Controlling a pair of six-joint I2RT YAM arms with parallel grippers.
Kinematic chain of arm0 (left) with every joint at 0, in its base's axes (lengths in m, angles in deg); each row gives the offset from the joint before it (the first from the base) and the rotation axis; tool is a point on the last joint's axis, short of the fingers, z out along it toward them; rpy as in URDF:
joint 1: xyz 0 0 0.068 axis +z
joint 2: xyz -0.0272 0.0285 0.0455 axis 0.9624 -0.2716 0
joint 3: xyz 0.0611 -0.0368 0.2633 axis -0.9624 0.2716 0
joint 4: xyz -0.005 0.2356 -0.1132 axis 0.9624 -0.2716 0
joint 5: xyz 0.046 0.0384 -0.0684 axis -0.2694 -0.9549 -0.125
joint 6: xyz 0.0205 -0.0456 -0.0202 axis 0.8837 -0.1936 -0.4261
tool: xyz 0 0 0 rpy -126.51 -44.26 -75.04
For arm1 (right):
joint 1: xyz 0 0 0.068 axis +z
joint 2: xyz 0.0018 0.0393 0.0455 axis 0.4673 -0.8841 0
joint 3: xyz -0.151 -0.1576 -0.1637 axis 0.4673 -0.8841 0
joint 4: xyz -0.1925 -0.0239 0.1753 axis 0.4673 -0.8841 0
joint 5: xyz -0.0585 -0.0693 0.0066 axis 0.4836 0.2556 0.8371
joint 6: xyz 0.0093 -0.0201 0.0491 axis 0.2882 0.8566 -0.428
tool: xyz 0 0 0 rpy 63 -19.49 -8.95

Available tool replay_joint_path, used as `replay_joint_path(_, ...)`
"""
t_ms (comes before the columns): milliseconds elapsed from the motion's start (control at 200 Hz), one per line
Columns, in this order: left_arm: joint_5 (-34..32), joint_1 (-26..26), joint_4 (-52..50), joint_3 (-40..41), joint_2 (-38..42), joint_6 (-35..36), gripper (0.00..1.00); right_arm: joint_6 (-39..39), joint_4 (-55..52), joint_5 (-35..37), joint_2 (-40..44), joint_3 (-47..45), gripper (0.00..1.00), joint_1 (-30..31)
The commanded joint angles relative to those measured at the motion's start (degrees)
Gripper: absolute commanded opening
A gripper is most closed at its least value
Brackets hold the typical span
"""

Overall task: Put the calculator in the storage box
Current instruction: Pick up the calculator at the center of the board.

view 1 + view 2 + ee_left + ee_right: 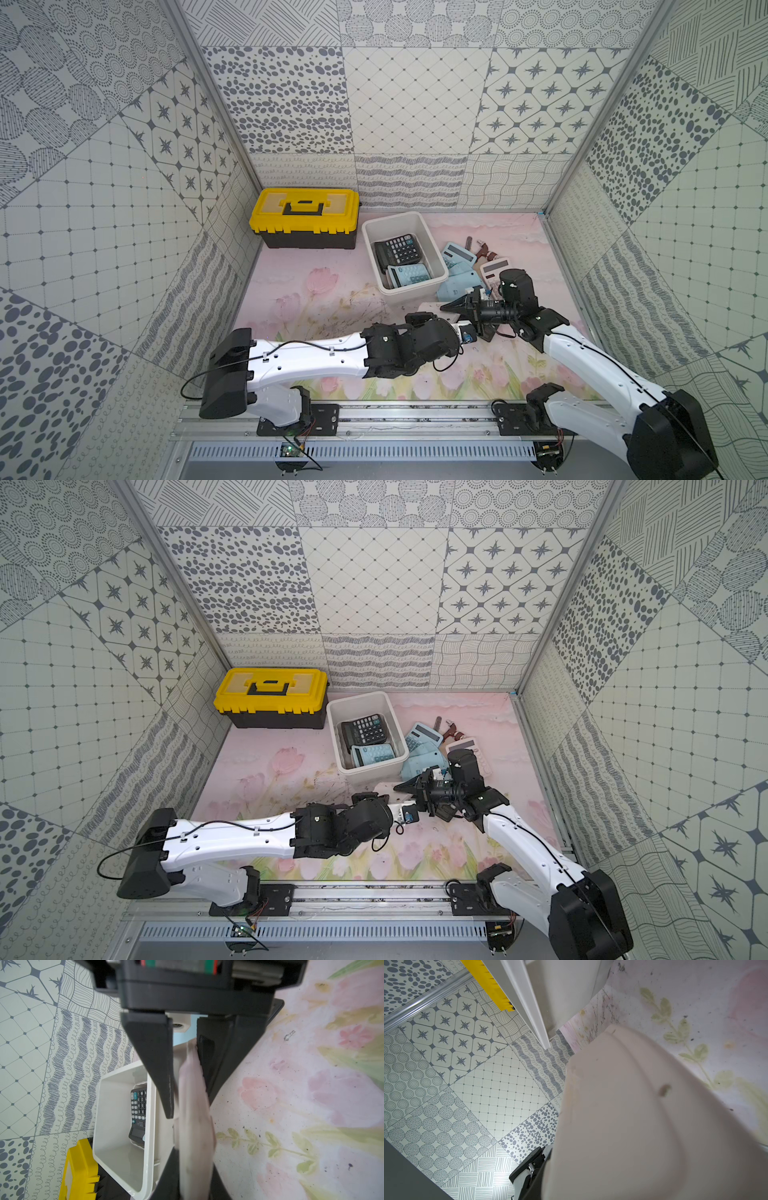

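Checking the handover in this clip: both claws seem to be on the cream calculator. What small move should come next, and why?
Probably the right claw should open and let go. The left claw is clamped on the cream calculator, the right claw's fingers flank its other end, and the storage box sits just beyond. Releasing would free the left arm to carry it in.

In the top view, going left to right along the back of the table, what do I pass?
Yellow-lidded toolbox → storage box → light blue calculator → pale pink calculator.
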Motion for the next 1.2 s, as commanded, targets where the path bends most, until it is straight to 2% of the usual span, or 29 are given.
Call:
replay_joint_path(0,-0.4,0.1,2.2,-1.1,1.2,-4.1,0.00,1.0,6.2,1.3,1.8,-0.8,0.38,-0.9)
replay_joint_path(150,-0.4,1.0,1.5,-0.6,2.4,-6.3,0.00,-1.0,9.6,1.5,4.1,-2.7,0.48,-4.3)
replay_joint_path(170,-0.2,1.2,1.3,-0.6,2.6,-6.6,0.00,-1.1,9.8,1.5,4.4,-2.7,0.58,-4.8)
replay_joint_path(220,0.2,1.7,0.6,-0.3,3.2,-8.0,0.00,-1.1,9.8,1.8,5.4,-3.0,0.61,-5.7)
replay_joint_path(245,0.4,1.9,0.4,-0.1,3.6,-8.7,0.00,-1.1,9.5,1.8,5.9,-3.0,0.72,-6.2)
replay_joint_path(285,0.7,2.4,0.0,0.2,4.3,-9.9,0.00,-0.7,9.3,1.9,6.8,-3.1,0.76,-6.9)
replay_joint_path(305,1.1,2.7,-0.2,0.3,4.6,-10.5,0.00,-0.4,9.0,1.8,7.1,-3.0,0.86,-7.3)
replay_joint_path(425,4.1,5.3,-2.1,0.3,7.3,-15.8,0.00,2.2,8.4,1.7,9.1,-2.7,0.97,-9.3)
replay_joint_path(635,13.3,11.6,-8.0,-2.1,11.8,-29.1,0.00,7.9,6.6,2.2,10.4,-1.3,0.97,-10.3)
replay_joint_path(860,30.1,21.7,-11.2,-4.2,15.4,-43.9,0.00,12.4,5.2,5.8,10.3,-1.4,0.97,-10.3)
replay_joint_path(1011,41.7,29.1,-10.6,-4.0,17.2,-52.5,0.00,16.0,13.8,5.8,10.4,-3.1,0.97,-10.3)
replay_joint_path(1196,58.2,40.3,-6.3,-0.7,17.7,-65.5,0.00,19.6,19.3,5.5,9.4,-4.2,0.97,-10.2)
